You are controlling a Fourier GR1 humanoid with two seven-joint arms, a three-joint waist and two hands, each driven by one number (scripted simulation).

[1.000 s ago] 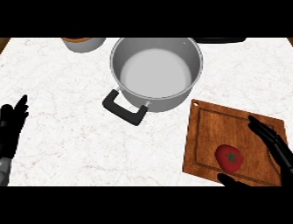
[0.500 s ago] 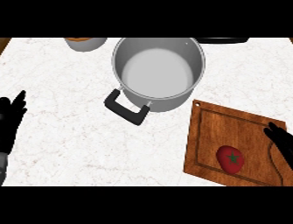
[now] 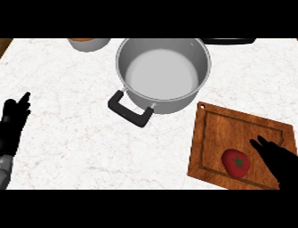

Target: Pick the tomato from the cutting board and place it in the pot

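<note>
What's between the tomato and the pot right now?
In the head view, nothing stands between them: just bare wood of the cutting board, then a sliver of white counter, from the tomato up to the pot.

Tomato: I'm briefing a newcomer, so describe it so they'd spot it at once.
On the white marble counter, find the wooden cutting board at the right, below the steel pot. The tomato lies near its lower edge, beside the right hand. It is the only red, round thing, with a green stem mark.
</note>
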